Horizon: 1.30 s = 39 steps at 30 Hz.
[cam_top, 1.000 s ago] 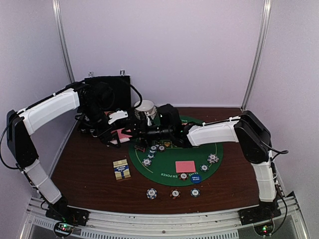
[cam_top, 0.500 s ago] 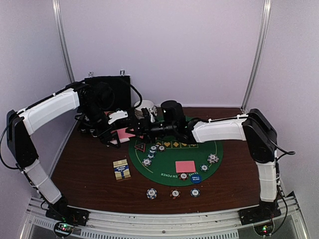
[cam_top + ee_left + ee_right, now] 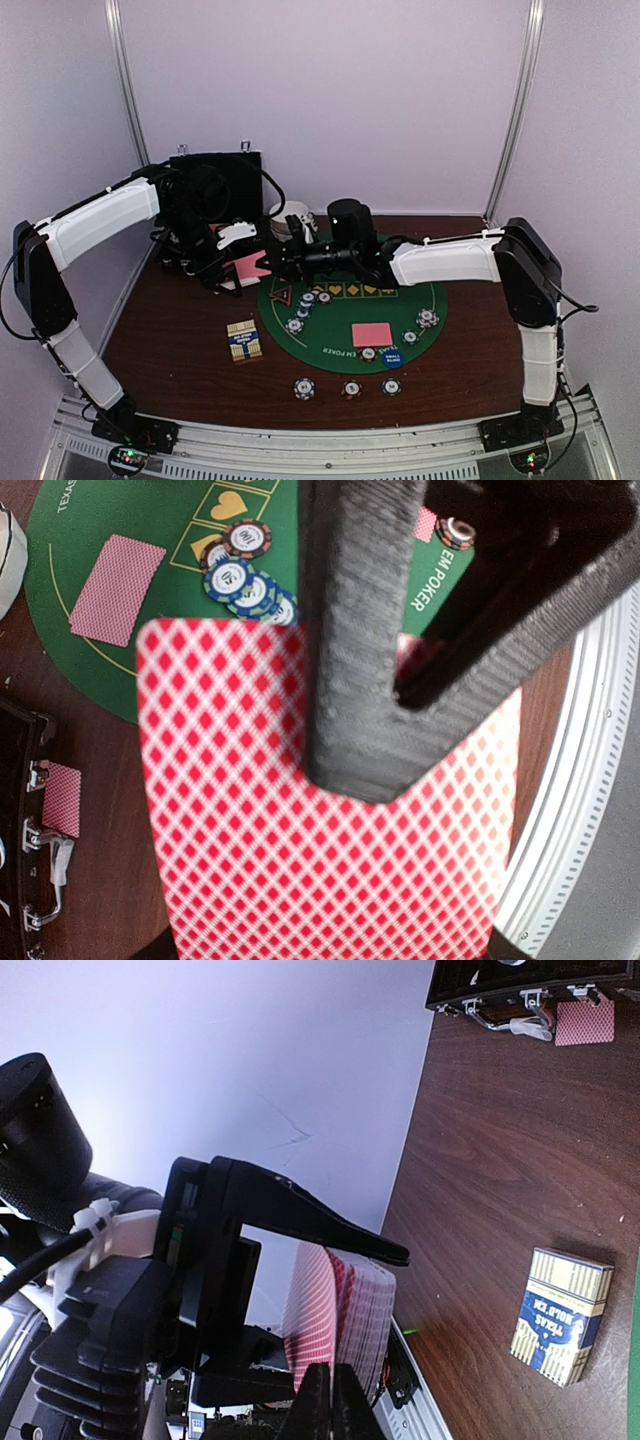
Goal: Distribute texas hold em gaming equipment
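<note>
My left gripper is shut on a deck of pink-backed playing cards, held above the table's left side. The deck fills the left wrist view under one black finger. My right gripper is shut on the edge of the deck's outermost card; it meets the deck from the right. Two cards lie face down on the green mat. Striped chips sit on the mat, and three more lie in front of it. A blue disc and a red triangle also lie on the mat.
An open black case stands at the back left with a card by its latches. White bowls sit behind the mat. A card box lies left of the mat.
The right gripper's jaws have closed on a card at the deck's edge, and its wrist has shifted slightly right. The left arm and deck have stayed in place.
</note>
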{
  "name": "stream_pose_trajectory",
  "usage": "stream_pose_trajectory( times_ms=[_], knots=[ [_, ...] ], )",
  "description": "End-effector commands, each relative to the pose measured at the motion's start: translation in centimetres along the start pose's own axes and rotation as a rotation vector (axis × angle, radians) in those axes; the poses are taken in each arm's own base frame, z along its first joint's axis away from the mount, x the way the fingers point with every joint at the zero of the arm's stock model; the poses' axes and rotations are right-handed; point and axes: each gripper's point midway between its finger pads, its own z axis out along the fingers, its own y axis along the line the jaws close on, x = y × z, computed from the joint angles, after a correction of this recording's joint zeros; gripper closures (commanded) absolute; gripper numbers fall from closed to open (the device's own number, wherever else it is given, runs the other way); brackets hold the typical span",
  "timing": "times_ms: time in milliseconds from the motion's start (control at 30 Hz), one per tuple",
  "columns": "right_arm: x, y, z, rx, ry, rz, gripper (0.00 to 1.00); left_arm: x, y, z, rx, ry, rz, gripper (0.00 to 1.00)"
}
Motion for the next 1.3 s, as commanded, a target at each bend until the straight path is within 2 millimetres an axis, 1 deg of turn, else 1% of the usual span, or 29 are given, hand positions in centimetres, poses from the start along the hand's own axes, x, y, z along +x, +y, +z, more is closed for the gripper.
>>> stream_pose_trajectory(
  times_ms=[0, 167, 233, 267, 400, 533, 600, 633, 700, 800, 900, 933, 1033, 1267],
  knots=[
    [-0.3, 3.0, -1.7, -0.051, -0.013, -0.038, 1.00, -0.4, 0.3, -0.3, -0.022, -0.021, 0.027, 1.00],
    [-0.7, 3.1, -2.9, -0.043, -0.028, -0.038, 1.00, -0.3, 0.4, -0.2, -0.021, -0.017, 0.027, 1.00],
    [-1.1, 2.8, -3.7, -0.037, -0.042, -0.027, 1.00, -0.3, 0.4, -0.2, -0.024, -0.015, 0.029, 1.00],
    [-1.2, 2.3, -4.1, -0.029, -0.047, -0.015, 1.00, -0.3, 0.4, -0.1, -0.025, -0.013, 0.029, 1.00],
    [-1.8, 1.6, -6.7, -0.014, -0.084, 0.005, 1.00, -0.2, 0.4, -0.1, -0.026, -0.010, 0.029, 1.00],
    [-2.1, 0.3, -10.0, 0.014, -0.126, 0.023, 1.00, -0.1, 0.4, -0.1, -0.027, -0.008, 0.032, 1.00],
    [-2.0, -1.1, -11.8, 0.055, -0.145, 0.030, 1.00, 0.0, 0.4, -0.1, -0.029, -0.007, 0.032, 1.00],
    [-2.1, -2.2, -13.0, 0.088, -0.158, 0.047, 1.00, 0.0, 0.4, -0.1, -0.027, -0.007, 0.032, 1.00],
    [-1.5, -4.5, -15.3, 0.157, -0.173, 0.067, 1.00, 0.0, 0.3, -0.1, -0.025, -0.008, 0.032, 1.00],
    [-0.1, -8.3, -18.3, 0.278, -0.191, 0.092, 1.00, -0.1, 0.3, -0.2, -0.026, -0.011, 0.032, 1.00],
    [1.6, -11.3, -20.3, 0.394, -0.179, 0.090, 1.00, -0.1, 0.2, -0.2, -0.023, -0.013, 0.033, 1.00],
    [2.2, -12.3, -20.8, 0.427, -0.174, 0.097, 1.00, -0.1, 0.3, -0.2, -0.024, -0.013, 0.033, 1.00],
    [2.7, -14.0, -21.5, 0.477, -0.181, 0.094, 1.00, -0.2, 0.2, -0.3, -0.023, -0.019, 0.035, 1.00],
    [2.2, -17.1, -21.5, 0.553, -0.194, 0.077, 1.00, 0.0, 0.0, -0.4, -0.019, -0.014, 0.034, 1.00]
  ],
)
